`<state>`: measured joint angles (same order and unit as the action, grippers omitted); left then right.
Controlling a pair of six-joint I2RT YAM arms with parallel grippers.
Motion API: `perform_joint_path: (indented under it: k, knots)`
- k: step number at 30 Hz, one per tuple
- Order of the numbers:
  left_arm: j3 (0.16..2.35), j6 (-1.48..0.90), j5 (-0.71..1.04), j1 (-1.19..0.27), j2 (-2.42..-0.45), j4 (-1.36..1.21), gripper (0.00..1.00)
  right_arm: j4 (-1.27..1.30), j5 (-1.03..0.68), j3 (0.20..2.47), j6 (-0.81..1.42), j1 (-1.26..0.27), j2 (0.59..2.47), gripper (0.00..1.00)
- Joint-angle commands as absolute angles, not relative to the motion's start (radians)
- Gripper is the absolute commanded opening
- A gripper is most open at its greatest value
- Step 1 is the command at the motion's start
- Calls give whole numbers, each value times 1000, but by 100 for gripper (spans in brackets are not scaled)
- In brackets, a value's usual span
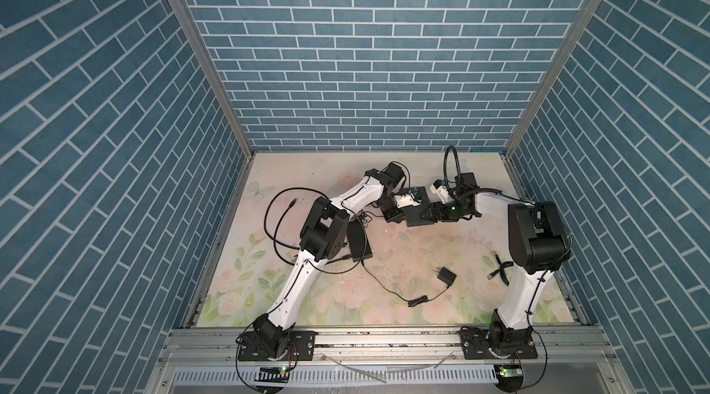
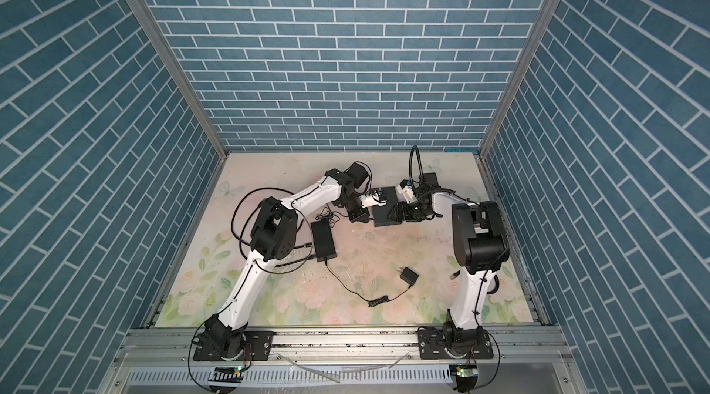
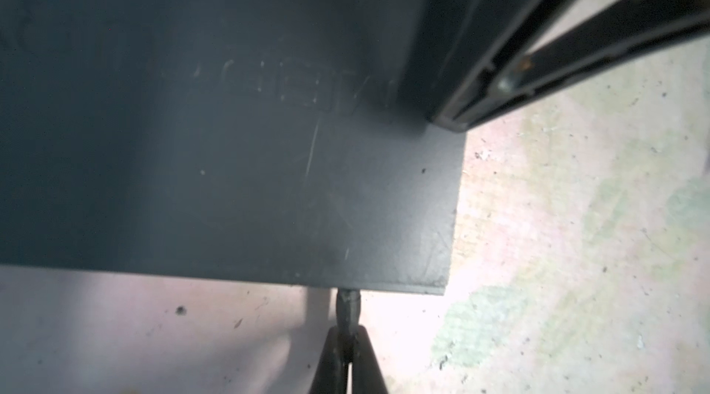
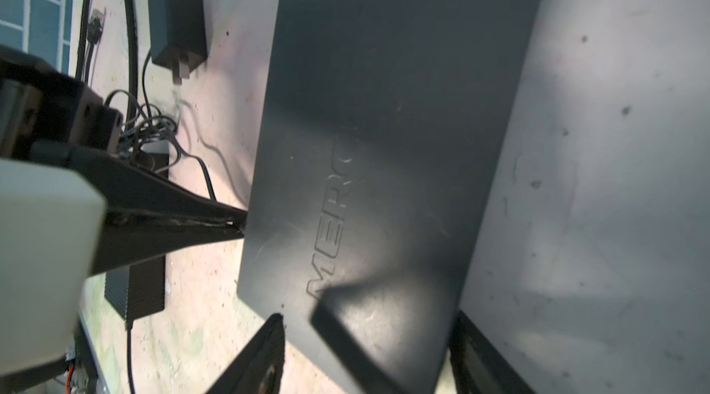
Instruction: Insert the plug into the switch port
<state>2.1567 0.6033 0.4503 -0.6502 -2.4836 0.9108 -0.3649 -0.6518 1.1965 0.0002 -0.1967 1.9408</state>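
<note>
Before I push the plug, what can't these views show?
Port of the black rectangular switch box: left wrist view shows only the lid; its edge hides the port.
Tip of small grey plug in left gripper: hidden under that edge.
Grip of the right gripper: jaws straddle the box; contact too blurred, right wrist view.

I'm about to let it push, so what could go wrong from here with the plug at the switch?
The power plug, pinched in the shut left gripper, meets the edge of the black switch, but the port is hidden: misaligned, it could jam or bend. The right gripper straddles the switch's end and its grip is unclear, so a push may slide the switch. The tangled thin cable might snag.
</note>
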Motion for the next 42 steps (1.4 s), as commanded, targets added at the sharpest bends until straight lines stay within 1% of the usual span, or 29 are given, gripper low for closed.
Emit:
perform_joint_path:
  k: [1,7,14,16,18,21,25,31,34,37,38,40,42]
  knots:
    - [2228,663,628,-695,-2499,747,0,-550,-894,1254,-100,-299,1991,67]
    - [2237,699,662,-699,-2510,780,0,-554,-879,1297,-106,-302,2022,68]
    - [2239,619,609,-699,-2522,722,0,-537,-940,1288,-102,-313,2019,67]
    - [2238,607,594,-699,-2523,718,1,-537,-925,1277,-96,-313,2009,68]
    - [2235,599,563,-699,-2522,720,7,-540,-893,1273,-81,-306,2001,68]
    - [2219,597,513,-689,-2512,730,13,-510,-829,1263,3,-267,1989,69]
    - [2165,565,499,-653,-2479,723,27,-430,-765,1230,142,-197,1950,72]
    - [1991,549,505,-617,-2345,649,40,-420,-685,1198,236,-125,1876,76]
    - [1923,502,517,-599,-2278,596,47,-419,-652,1175,269,-106,1832,78]
    - [1861,405,526,-585,-2218,513,51,-421,-608,1152,299,-102,1786,80]
    - [1840,354,517,-583,-2201,477,54,-415,-600,1141,311,-101,1770,80]
    - [1816,208,458,-582,-2180,399,62,-382,-606,1117,334,-101,1751,81]
    - [1827,7,418,-584,-2195,355,62,-350,-615,1111,357,-104,1764,82]
